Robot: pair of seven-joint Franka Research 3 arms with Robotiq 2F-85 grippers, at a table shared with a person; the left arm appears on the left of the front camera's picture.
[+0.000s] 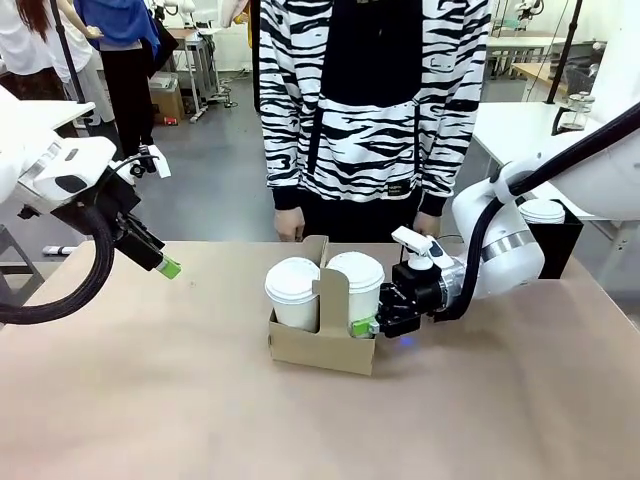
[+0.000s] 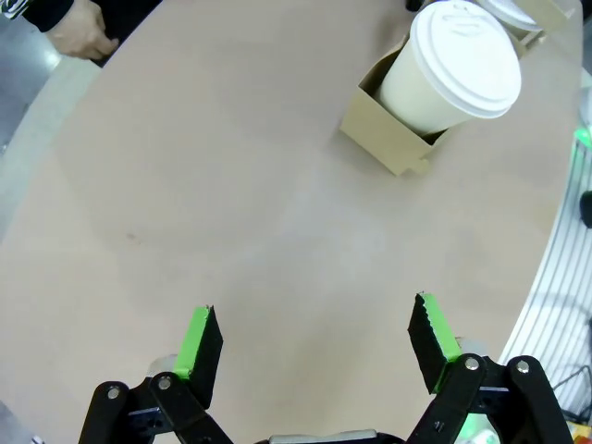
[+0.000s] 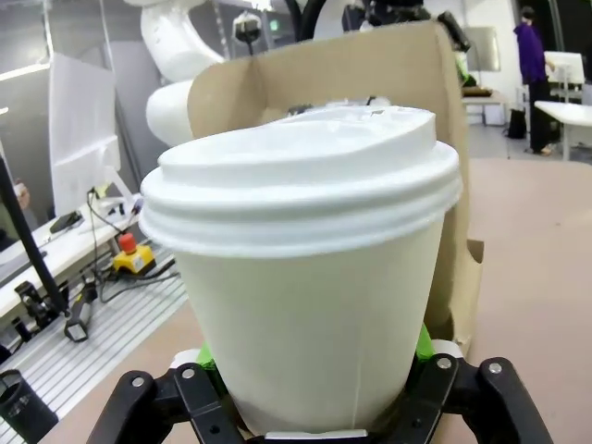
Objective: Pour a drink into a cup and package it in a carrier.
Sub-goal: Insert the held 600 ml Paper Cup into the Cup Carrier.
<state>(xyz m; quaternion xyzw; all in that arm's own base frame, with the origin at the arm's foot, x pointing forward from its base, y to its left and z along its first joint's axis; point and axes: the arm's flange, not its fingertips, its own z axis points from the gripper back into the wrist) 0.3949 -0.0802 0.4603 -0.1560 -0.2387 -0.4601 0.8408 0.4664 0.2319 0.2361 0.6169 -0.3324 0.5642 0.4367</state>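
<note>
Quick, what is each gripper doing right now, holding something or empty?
Left gripper: open, empty, above the bare table.
Right gripper: around the lidded white cup in the carrier; whether it grips or has let go cannot be told.

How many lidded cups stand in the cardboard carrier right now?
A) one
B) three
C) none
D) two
D: two white lidded cups, one on the left and one on the right, stand in the carrier, on either side of its upright handle.
</note>
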